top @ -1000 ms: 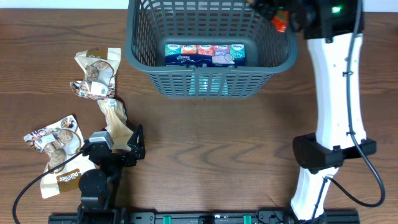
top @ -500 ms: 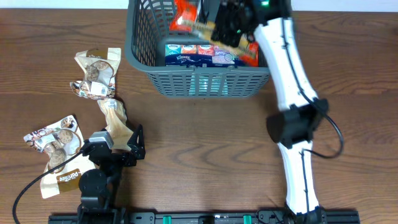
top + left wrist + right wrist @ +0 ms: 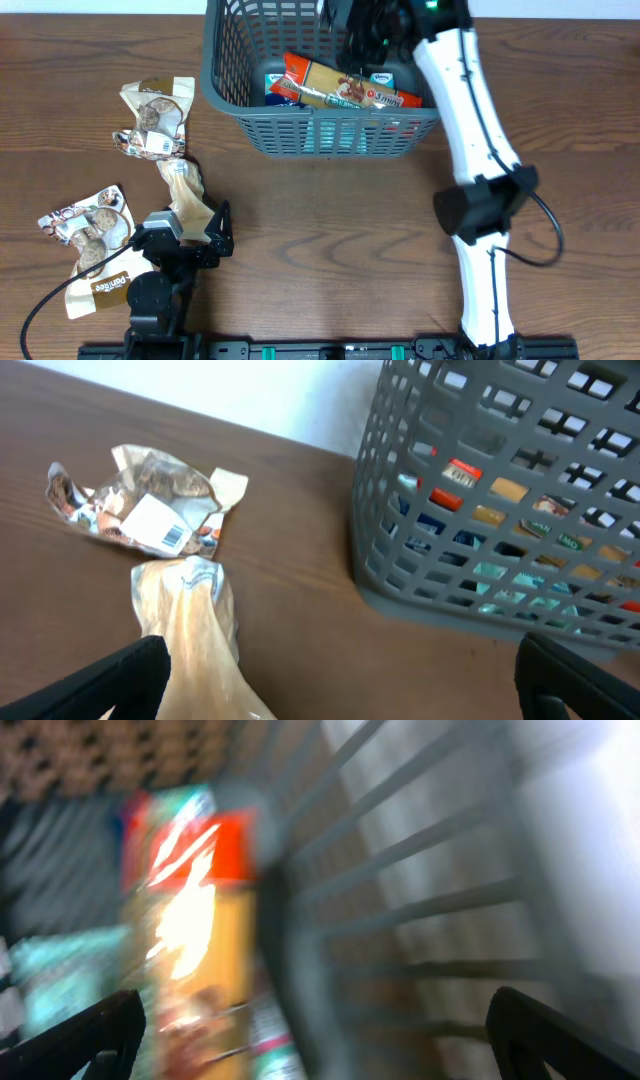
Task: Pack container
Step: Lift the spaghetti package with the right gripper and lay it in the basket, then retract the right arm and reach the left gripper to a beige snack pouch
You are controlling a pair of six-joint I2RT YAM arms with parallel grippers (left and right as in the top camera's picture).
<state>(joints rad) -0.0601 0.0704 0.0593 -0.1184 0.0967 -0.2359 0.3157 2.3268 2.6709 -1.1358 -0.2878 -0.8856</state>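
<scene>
The container (image 3: 228,98), a dark grey-blue lattice basket, stands at the table's far middle. A long red-and-orange packet (image 3: 340,88) lies slantwise inside it, on top of a pack of tissues (image 3: 276,79). My right gripper (image 3: 368,28) hangs open above the basket's back right part; its wrist view is blurred and shows the packet (image 3: 190,920) loose below, beside the basket wall (image 3: 400,850). Near the front left, my left gripper (image 3: 340,695) is open and well above a tan packet (image 3: 190,640), one finger on each side. The basket (image 3: 500,490) stands ahead of it.
A crumpled cookie packet (image 3: 155,115) lies left of the basket and shows again in the left wrist view (image 3: 140,500). One more snack packet lies at the front left. The right arm's white links (image 3: 480,150) run along the right side.
My right gripper swung in over the basket with the red-and-orange packet and opened. The packet now lies in the basket on the tissues. The left arm has not moved.
</scene>
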